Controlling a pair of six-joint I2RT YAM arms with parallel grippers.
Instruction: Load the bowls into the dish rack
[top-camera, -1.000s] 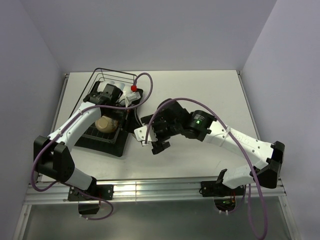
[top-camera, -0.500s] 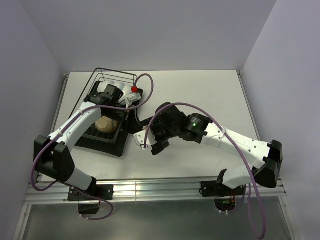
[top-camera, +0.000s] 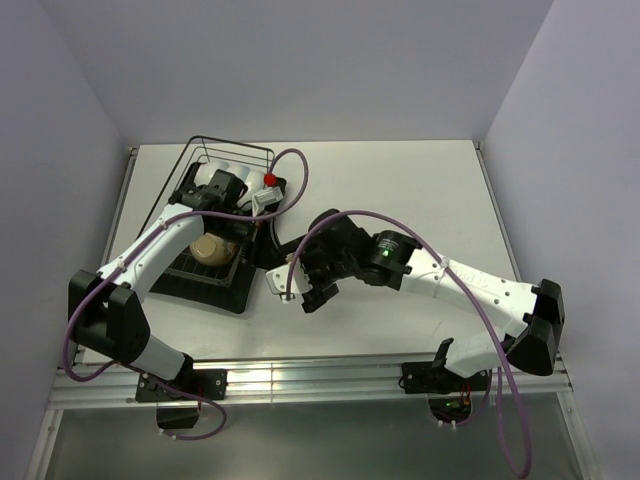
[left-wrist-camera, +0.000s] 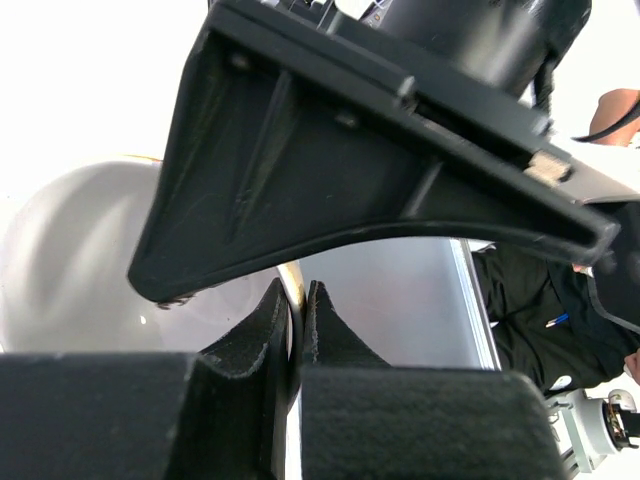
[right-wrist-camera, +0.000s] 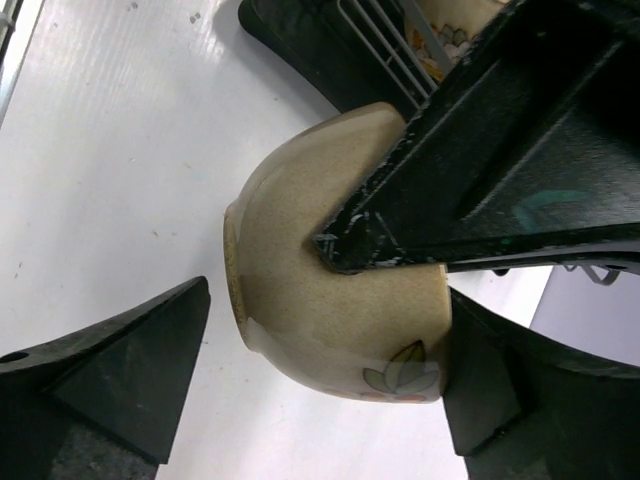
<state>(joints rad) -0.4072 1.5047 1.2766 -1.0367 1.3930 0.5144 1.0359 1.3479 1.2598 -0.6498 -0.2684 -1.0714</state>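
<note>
Tan bowl (right-wrist-camera: 300, 260) on side inside wide-apart right hand (right-wrist-camera: 325, 300); left hand (left-wrist-camera: 297, 295) clamped on the same bowl's rim.

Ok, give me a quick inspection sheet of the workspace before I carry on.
Surface: glossy white table.
Job's things: dark wire dish rack on a black tray holds a tan bowl; tan leaf-printed bowl in the air beside it, glossy white inside, at the left gripper.
Clutter: nothing seen.
Grippers: left gripper shut on the leaf-printed bowl's rim; right gripper open, fingers astride the leaf-printed bowl.
Cables: purple cables loop along both arms.
Surroundings: lilac walls; metal rail at the near edge.
</note>
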